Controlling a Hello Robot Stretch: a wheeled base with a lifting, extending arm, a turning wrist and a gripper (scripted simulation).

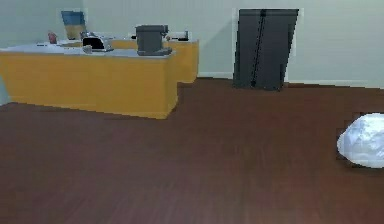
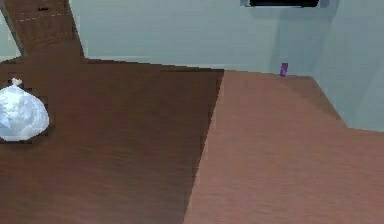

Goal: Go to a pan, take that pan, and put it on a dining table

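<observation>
Orange counter (image 1: 90, 80) ahead, dark appliance (image 1: 152, 38) on top. Tall black cabinet (image 1: 266, 48) beyond the counter's right end. White bag (image 1: 365, 140) on the floor, nearer than the counter. I cannot tell my gripper's state.

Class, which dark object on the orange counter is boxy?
The dark grey box toward the forward view's right on the counter; the other dark object, left of it, is lower and rounded.

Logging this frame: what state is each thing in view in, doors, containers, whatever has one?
Tall dark cabinet, both doors shut.
White bag, full, sitting on the floor.
Dark appliance, upright on the orange counter.
Low dark thing, lying on the counter; too small to name.
Small purple thing, standing on the floor by the wall.
</observation>
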